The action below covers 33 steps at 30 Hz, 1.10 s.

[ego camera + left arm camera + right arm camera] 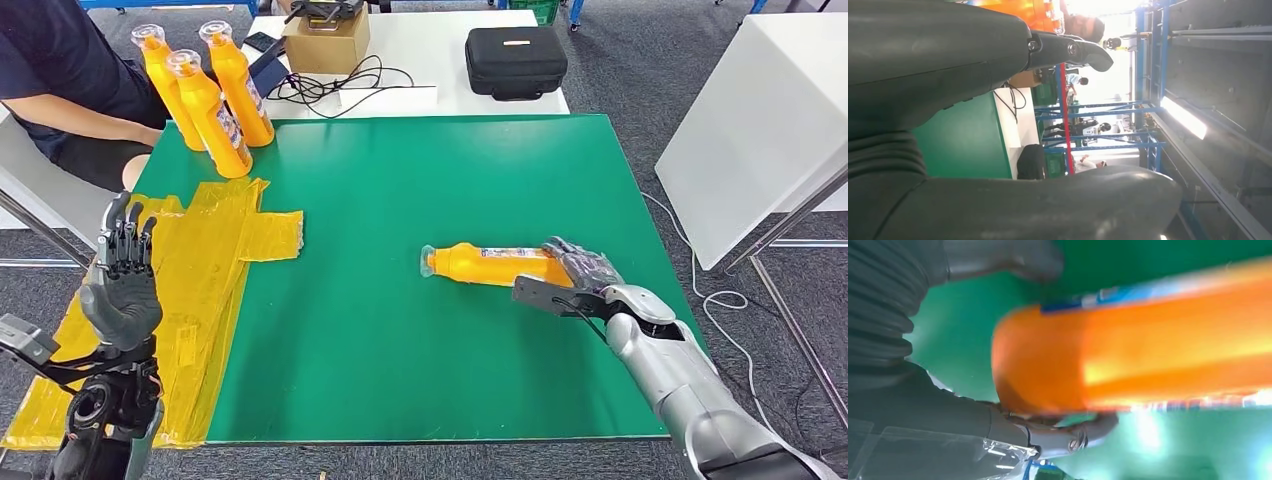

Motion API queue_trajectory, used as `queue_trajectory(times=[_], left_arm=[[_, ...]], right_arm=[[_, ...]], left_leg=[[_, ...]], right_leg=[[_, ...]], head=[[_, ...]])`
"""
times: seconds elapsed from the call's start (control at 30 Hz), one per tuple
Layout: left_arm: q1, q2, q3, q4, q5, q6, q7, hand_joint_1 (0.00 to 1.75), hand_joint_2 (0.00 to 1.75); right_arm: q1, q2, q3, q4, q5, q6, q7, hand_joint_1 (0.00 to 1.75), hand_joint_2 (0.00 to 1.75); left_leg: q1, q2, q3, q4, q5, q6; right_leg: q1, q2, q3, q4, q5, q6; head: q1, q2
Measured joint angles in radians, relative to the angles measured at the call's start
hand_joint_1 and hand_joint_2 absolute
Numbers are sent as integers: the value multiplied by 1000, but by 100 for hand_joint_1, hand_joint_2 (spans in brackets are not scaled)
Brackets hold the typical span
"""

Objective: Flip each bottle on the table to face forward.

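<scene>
You see the right hand (578,275) grasping an orange bottle (495,265) that lies on its side on the green tabletop (430,190), right of the yellow tape patch (200,270), its clear cap pointing toward that patch; the fingers (585,262) wrap the bottle's base end. Three more orange bottles (215,95) stand upright just beyond the tape patch, at the tabletop's far corner. Your left hand (122,275) hovers upright over the tape patch, fingers released and straight, holding nothing.

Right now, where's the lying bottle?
Head view: lying bottle on the green table, right of centre, base in the right hand, cap pointing left.
</scene>
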Motion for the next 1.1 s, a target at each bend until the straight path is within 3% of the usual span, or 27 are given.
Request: queue_trajectory(times=[0.77,0.8,0.9,0.93,1.1], left_arm=[[-1,0,2,1,30,-2,-12,0,0],[-1,0,2,1,34,-2,-13,0,0],[-1,0,3,0,40,-2,-13,0,0],[-2,0,3,0,40,-2,-13,0,0],[-7,0,2,0,41,-1,-8,0,0]], right_arm=[[-43,33,29,62,-4,0,-12,175,175],[-45,34,32,65,-3,0,-12,142,175],[-49,38,39,73,-1,0,-12,11,175],[-49,40,42,77,1,0,-11,0,175],[-50,45,54,93,8,0,1,0,175]], left_leg=[[0,0,0,0,0,0],[0,0,0,0,0,0],[0,0,0,0,0,0],[0,0,0,0,0,0],[0,0,1,0,0,0]], right_leg=[[0,0,0,0,0,0],[0,0,0,0,0,0],[0,0,0,0,0,0],[0,0,0,0,0,0],[0,0,1,0,0,0]], head=[[0,0],[0,0],[0,0],[0,0],[0,0]])
